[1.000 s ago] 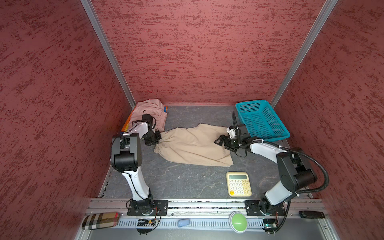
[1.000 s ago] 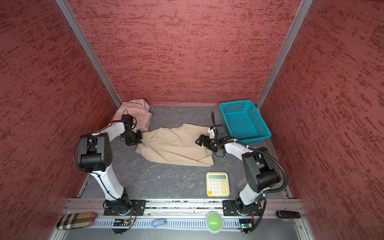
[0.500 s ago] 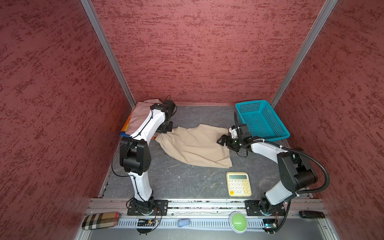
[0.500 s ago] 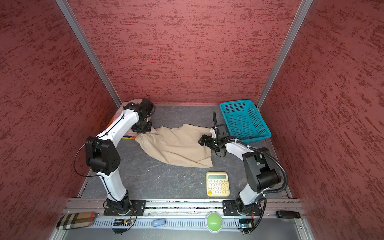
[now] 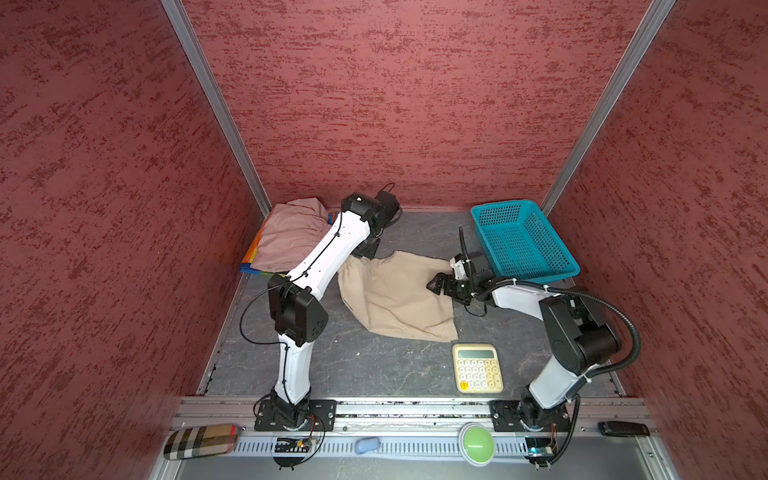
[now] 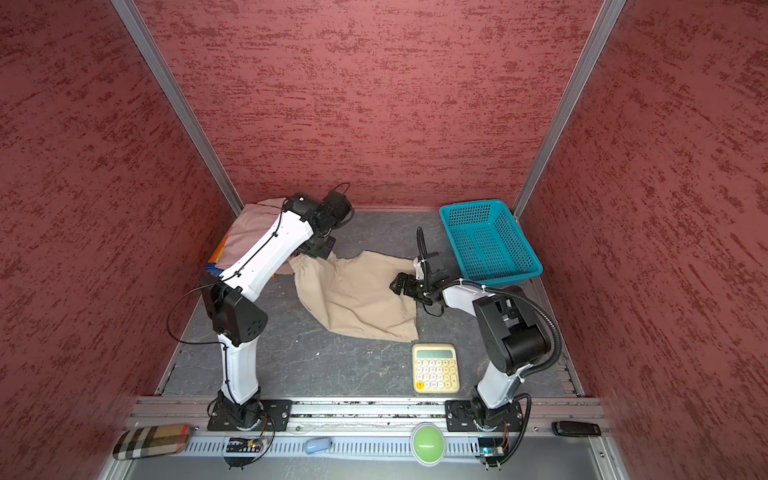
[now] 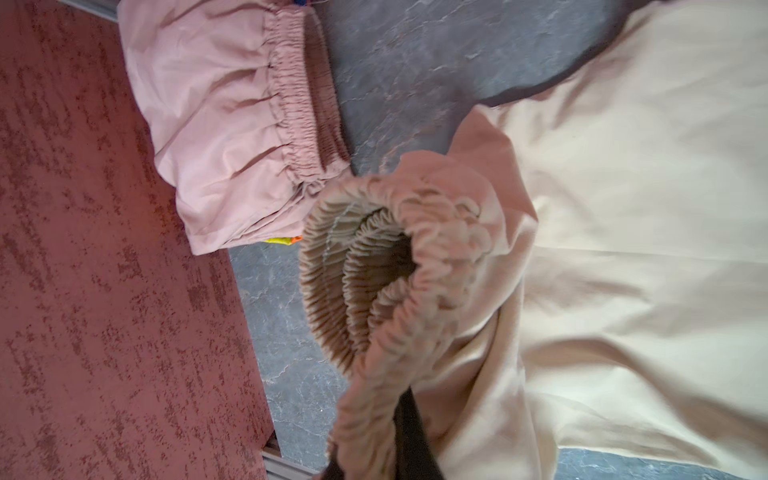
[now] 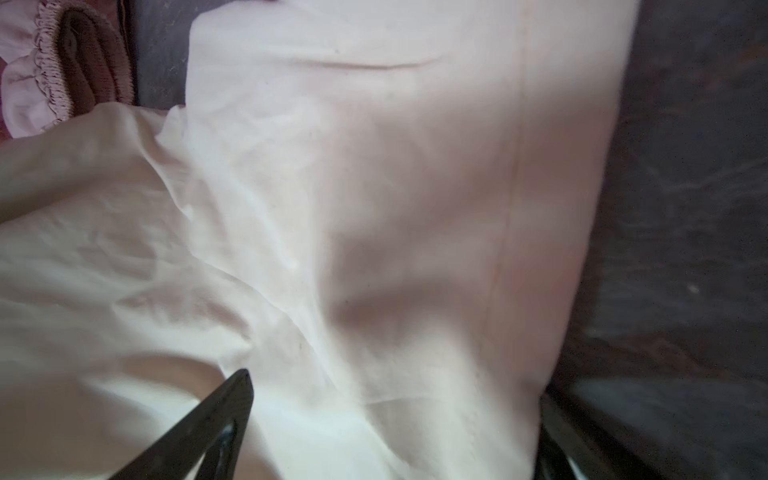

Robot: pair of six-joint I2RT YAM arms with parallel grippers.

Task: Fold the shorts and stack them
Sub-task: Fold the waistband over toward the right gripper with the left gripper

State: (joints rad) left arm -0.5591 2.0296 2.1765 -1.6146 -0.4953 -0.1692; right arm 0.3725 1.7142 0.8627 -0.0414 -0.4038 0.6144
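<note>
The beige shorts (image 5: 395, 291) are spread out, a bit crumpled, in the middle of the table (image 5: 374, 365) between the two arms. The gathered waist end is pinched in the left gripper (image 5: 367, 250), which is clamped tight on the bunched elastic and holds it well up off the surface; in the left wrist view only a dark sliver of a finger (image 7: 409, 436) can be made out under the fabric. The right gripper (image 5: 435, 285) is parked at the opposite edge of the same shorts, on the basket side, jaws spread wide and nothing gripped. In the right wrist view one finger (image 8: 212, 419) is seen over the pale cloth and the other off its edge; whether the cloth is actually touched can't be told. The pink shorts (image 5: 286, 239) are laid in the far left corner on top of the rainbow shorts (image 5: 250, 261), of which just a coloured edge is shown. A teal basket (image 5: 505, 206) is sat in the far right corner; a yellow calculator (image 5: 478, 368) is left near the front, close to the beige hem but apart from it.
</note>
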